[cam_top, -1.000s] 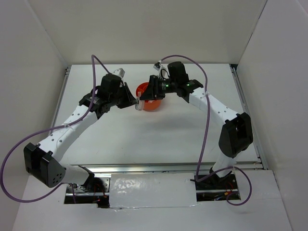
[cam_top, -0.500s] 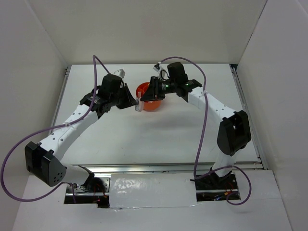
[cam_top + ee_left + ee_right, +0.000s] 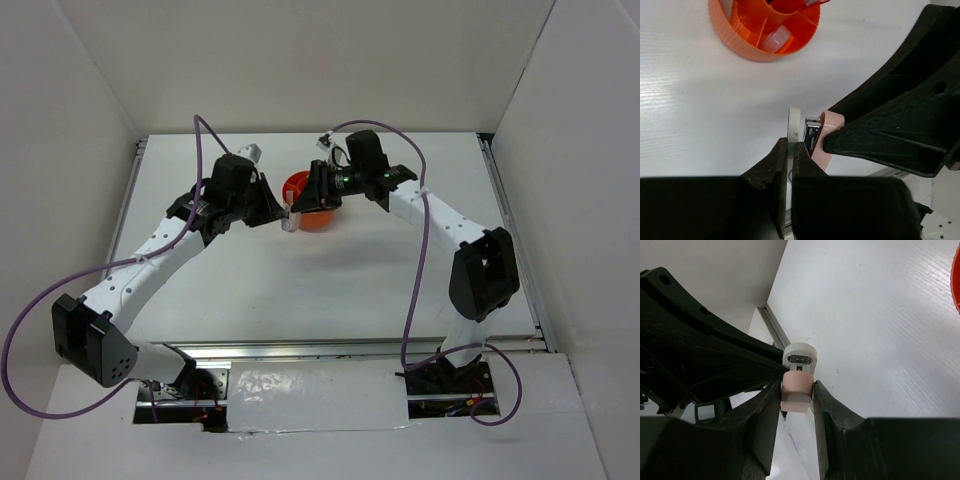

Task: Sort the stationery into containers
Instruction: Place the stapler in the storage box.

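Note:
The round orange organizer stands at the table's middle back. In the left wrist view it holds a white tape ring and a red pen. Both grippers meet just left of it and hold the pink-white piece between them, above the table. My left gripper is shut on its white end. My right gripper is shut on its pink end, with the white end and a metal insert sticking out beyond the fingertips. The other stationery is out of view.
White walls enclose the table on three sides. A metal rail runs along the near edge. Purple cables loop over both arms. The organizer's rim shows at the right edge of the right wrist view.
Almost nothing. Both grippers stay shut on the pink-white piece beside the organizer; the right arm's elbow has shifted slightly left.

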{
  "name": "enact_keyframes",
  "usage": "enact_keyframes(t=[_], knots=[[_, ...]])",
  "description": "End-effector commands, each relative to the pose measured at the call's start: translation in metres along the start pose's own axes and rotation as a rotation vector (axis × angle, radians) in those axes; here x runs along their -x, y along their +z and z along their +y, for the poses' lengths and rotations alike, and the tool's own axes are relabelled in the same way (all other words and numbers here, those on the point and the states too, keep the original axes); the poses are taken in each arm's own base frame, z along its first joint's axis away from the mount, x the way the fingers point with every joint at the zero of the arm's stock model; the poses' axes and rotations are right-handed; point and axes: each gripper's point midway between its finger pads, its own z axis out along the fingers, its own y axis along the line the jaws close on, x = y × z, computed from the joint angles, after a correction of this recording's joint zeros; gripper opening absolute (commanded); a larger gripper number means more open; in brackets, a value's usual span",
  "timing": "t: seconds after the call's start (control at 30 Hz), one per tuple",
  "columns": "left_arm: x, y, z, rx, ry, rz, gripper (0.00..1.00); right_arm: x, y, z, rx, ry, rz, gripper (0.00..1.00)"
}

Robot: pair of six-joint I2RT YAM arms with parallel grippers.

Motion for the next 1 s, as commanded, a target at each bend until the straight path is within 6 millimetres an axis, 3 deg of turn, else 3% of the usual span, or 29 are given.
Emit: enact_keyframes(t=[0.0, 0.1, 0.2, 0.23, 0.27, 0.33, 0.37, 0.47, 0.6, 0.77, 0.83, 0.97], knots=[[0.021, -0.006, -0.035, -0.126, -0.005, -0.066, 0.00, 0.001, 0.002, 0.017, 0.045, -0.020, 0.021, 0.40], [0.022, -0.007, -0.037, -0.132, -0.001, -0.067, 0.00, 0.001, 0.002, 0.017, 0.047, -0.019, 0.023, 0.40], [0.021, -0.006, -0.038, -0.138, 0.001, -0.064, 0.00, 0.002, 0.003, 0.020, 0.062, -0.028, 0.024, 0.29], [0.020, -0.005, -0.037, -0.139, 0.005, -0.064, 0.01, 0.003, 0.001, 0.021, 0.065, -0.031, 0.019, 0.19], [0.020, -0.005, -0.036, -0.133, 0.007, -0.067, 0.15, 0.003, 0.001, 0.022, 0.068, -0.035, 0.018, 0.15], [0.019, -0.004, -0.032, -0.118, 0.008, -0.063, 0.31, 0.007, -0.003, 0.023, 0.067, -0.040, 0.005, 0.07], [0.020, -0.005, -0.030, -0.109, 0.016, -0.071, 0.49, 0.011, -0.008, 0.019, 0.063, -0.035, -0.006, 0.05], [0.026, -0.005, -0.012, -0.044, 0.034, -0.088, 0.68, 0.027, -0.025, 0.005, 0.019, -0.043, -0.051, 0.01], [0.037, -0.009, 0.023, 0.034, 0.049, -0.110, 0.70, 0.067, -0.068, -0.023, -0.120, -0.150, -0.184, 0.00], [0.056, -0.010, 0.063, 0.125, 0.079, -0.197, 0.68, 0.123, -0.123, -0.085, -0.452, -0.215, -0.419, 0.00], [0.065, -0.010, 0.069, 0.143, 0.091, -0.230, 0.67, 0.145, -0.136, -0.103, -0.570, -0.246, -0.498, 0.00], [0.074, -0.009, 0.076, 0.173, 0.100, -0.245, 0.67, 0.171, -0.132, -0.134, -0.659, -0.259, -0.548, 0.00]])
